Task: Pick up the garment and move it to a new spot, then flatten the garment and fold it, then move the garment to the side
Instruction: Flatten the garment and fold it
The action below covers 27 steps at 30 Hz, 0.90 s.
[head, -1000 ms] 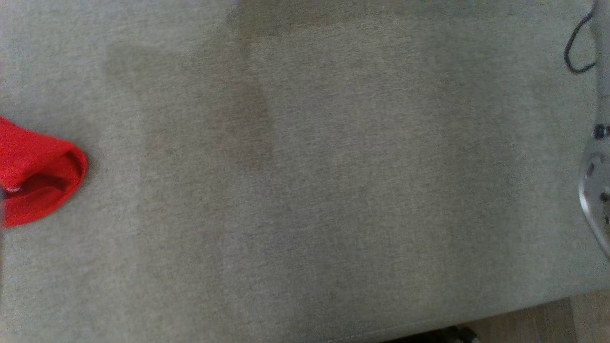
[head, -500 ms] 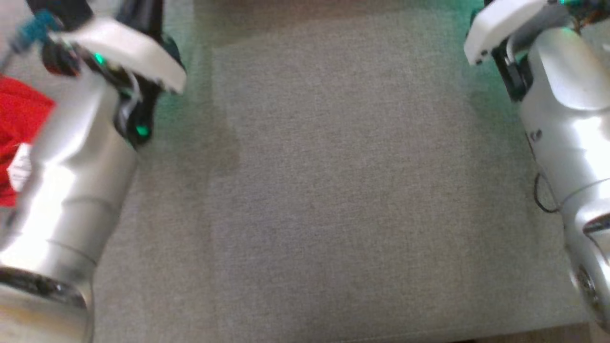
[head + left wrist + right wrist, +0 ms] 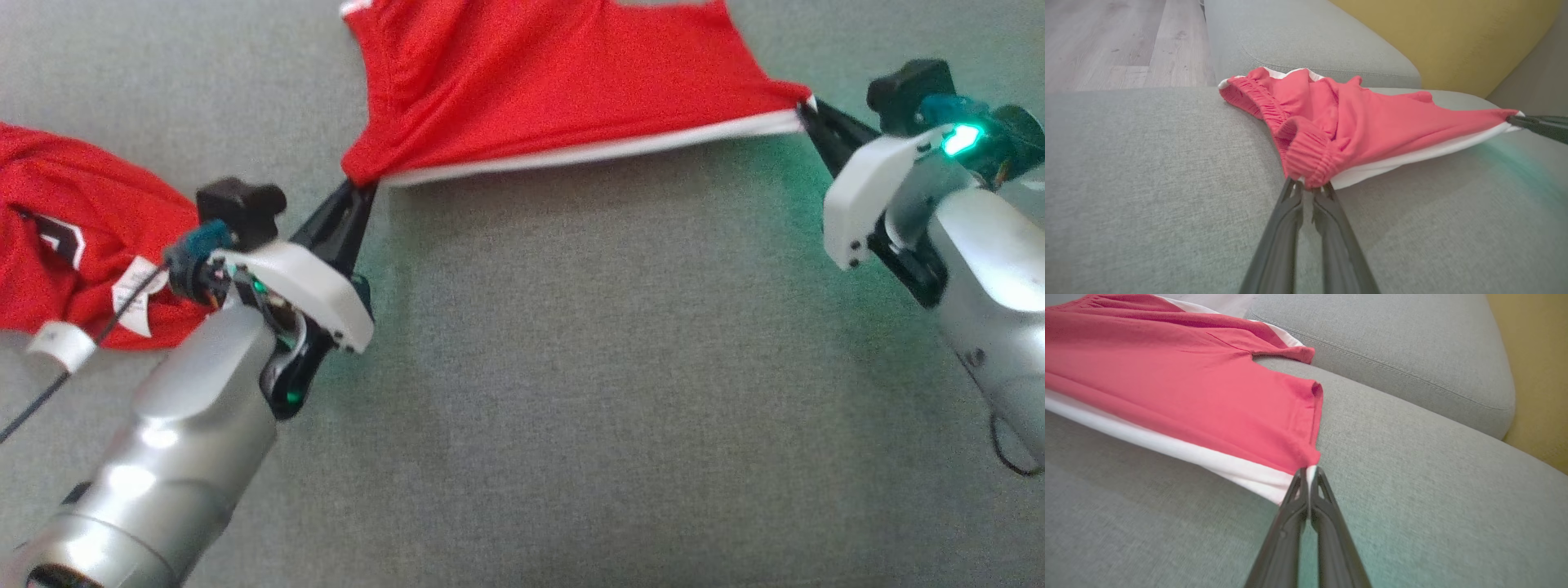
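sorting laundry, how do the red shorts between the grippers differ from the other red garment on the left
The red shorts are stretched between the left gripper, shut on the waistband, and the right gripper, shut on a hem corner; the other red garment lies bunched, unheld. The shorts have a white stripe; the other garment shows a black-and-white print and white tags. Both are red, on the grey sofa cushion.

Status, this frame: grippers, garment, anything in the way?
Left gripper shut on waistband corner, right gripper on hem corner. Red white-trimmed shorts stretched between, over grey sofa cushion. Second red garment beside left arm.
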Available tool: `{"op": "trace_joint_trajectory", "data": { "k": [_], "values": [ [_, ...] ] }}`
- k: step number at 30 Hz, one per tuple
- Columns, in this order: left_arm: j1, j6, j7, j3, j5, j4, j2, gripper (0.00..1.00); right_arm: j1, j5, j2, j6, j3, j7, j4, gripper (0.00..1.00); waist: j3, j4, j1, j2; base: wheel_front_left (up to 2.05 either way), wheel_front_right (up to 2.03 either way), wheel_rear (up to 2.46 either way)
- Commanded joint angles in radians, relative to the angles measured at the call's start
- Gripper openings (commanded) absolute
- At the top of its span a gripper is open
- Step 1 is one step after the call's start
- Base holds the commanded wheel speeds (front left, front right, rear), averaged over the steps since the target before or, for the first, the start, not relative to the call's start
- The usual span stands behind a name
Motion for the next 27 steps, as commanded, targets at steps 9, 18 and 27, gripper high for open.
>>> {"op": "trace_joint_trajectory", "data": {
  "k": [9, 18, 27],
  "values": [
    [0.077, 0.011, -0.068, -0.035, 0.059, -0.006, 0.061, 0.0, 0.116, 0.23, -0.224, -0.001, 0.192, 0.108, -0.218, 0.0, -0.152, -0.023, 0.0002, 0.0, 0.0, 0.0, 0.0],
    [0.276, 0.087, -0.08, -0.098, 0.082, -0.129, 0.078, 0.0, 0.286, 0.388, -0.402, -0.001, 0.265, 0.136, -0.39, 0.0, -0.318, -0.046, 0.0002, 0.0, 0.0, 0.0, 0.0],
    [0.435, 0.202, -0.051, -0.145, 0.104, -0.361, 0.141, 0.0, 0.475, 0.468, -0.555, -0.001, 0.203, 0.175, -0.557, 0.0, -0.353, -0.05, 0.0002, 0.0, 0.0, 0.0, 0.0]
  ]
}}
